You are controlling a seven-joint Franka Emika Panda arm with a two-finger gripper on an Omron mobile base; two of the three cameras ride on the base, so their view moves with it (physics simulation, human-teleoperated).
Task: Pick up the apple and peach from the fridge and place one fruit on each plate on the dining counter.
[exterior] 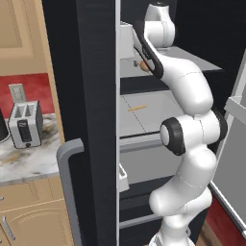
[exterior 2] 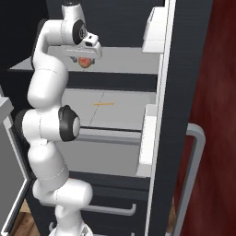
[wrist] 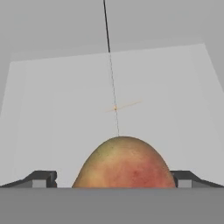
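The black fridge stands open in front of me, its grey shelves showing. My arm reaches in at upper-shelf height. My gripper points down and is open around a round orange-red fruit with a yellow-green blush, which I take for the peach. In the hand view the peach bulges up between the two dark fingertips, with a pale shelf behind it. From the left base view the peach peeks out beside my forearm. The apple, the plates and the dining counter are out of view.
The open fridge doors flank my arm: one door with a grey bar handle at left, another door with white bins at right. A toaster stands on the marbled wall counter. A drawer sits low in the fridge.
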